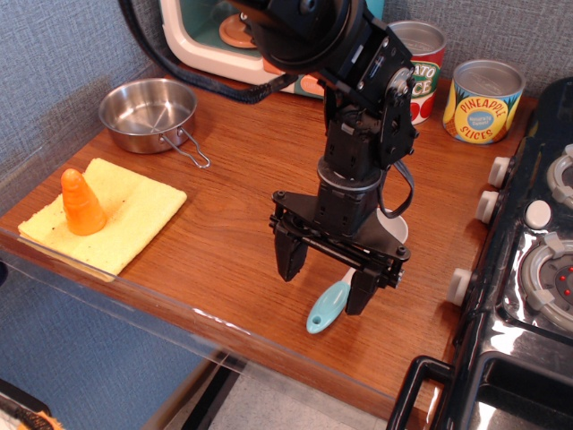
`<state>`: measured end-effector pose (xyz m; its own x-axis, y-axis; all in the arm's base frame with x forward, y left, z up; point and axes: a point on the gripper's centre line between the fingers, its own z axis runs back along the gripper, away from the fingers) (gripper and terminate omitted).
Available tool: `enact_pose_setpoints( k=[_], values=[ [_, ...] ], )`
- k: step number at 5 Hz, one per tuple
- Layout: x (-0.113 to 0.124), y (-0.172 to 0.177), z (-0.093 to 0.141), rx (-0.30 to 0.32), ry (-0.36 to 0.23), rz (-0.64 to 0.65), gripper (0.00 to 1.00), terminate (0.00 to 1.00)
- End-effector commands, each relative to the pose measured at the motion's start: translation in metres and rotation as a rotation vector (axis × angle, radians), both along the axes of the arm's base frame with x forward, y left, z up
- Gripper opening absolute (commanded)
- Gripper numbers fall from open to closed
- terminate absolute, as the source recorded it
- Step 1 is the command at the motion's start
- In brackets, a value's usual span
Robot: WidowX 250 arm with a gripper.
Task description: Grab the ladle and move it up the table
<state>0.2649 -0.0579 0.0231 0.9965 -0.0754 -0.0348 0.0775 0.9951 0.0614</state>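
Now, gripper (326,277): jaws spread wide, empty, straddling the stem to clamp it.
Ladle (328,306): flat on table (224,242), blue handle toward front edge.

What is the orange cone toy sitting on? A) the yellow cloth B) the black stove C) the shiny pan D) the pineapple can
A: the orange cone stands upright on the yellow cloth at the left of the table, apart from the pan.
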Motion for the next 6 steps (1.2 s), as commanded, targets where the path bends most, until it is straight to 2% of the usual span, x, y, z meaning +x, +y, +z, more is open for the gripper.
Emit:
enact_pose_setpoints(
  k=[1,3,4,6],
  values=[
    [0.0017,0.0107,-0.0021,0.001,0.014,0.046,1.00,0.00],
    [0.0015,0.0100,-0.0057,0.010,0.028,0.057,1.00,0.00],
    [0.0013,0.0104,-0.0057,0.006,0.022,0.062,0.00,0.00],
    [-0.0002,0.0132,-0.0040,-0.012,0.011,0.082,0.00,0.00]
  ],
)
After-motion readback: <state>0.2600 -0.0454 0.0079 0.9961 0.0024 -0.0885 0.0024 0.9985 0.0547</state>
